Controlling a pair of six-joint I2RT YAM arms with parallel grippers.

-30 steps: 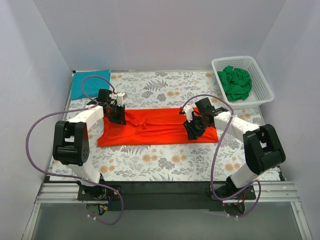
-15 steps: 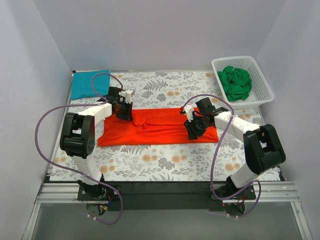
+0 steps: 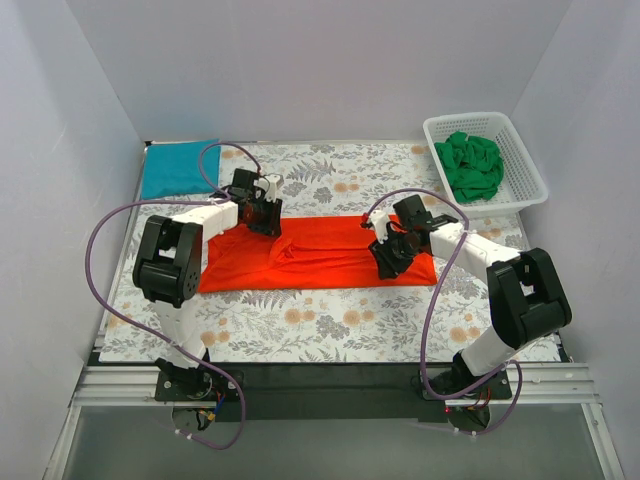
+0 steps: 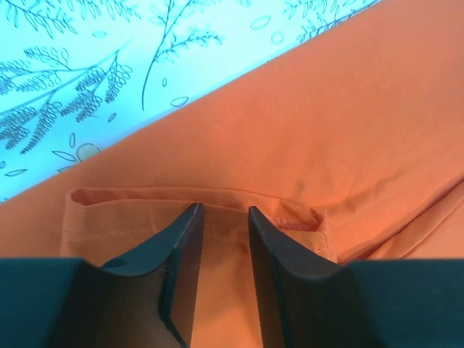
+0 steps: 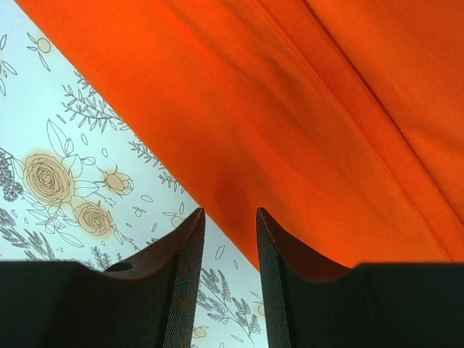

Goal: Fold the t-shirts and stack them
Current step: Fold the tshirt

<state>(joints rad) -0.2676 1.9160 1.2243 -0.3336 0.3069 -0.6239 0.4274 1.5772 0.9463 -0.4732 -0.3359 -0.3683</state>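
Note:
A red t-shirt (image 3: pixel 320 255) lies folded into a long strip on the floral tablecloth (image 3: pixel 330 320). My left gripper (image 3: pixel 266 214) is at the shirt's upper left part. In the left wrist view its jaws (image 4: pixel 225 210) stand narrowly apart with a hemmed flap of the shirt (image 4: pixel 326 109) filling the gap, and it is opening to let go of it. My right gripper (image 3: pixel 385 262) is low over the shirt's near right edge. In the right wrist view it (image 5: pixel 230 212) is open, with the tablecloth and the shirt's edge (image 5: pixel 290 109) showing between the fingers.
A folded teal shirt (image 3: pixel 178 168) lies at the back left corner. A white basket (image 3: pixel 532 172) at the back right holds a crumpled green shirt (image 3: pixel 470 165). White walls close in the table on three sides.
My left gripper has moved right and a little back along the shirt's top edge, drawing the upper left corner of the shirt inward with it. The right arm has hardly moved.

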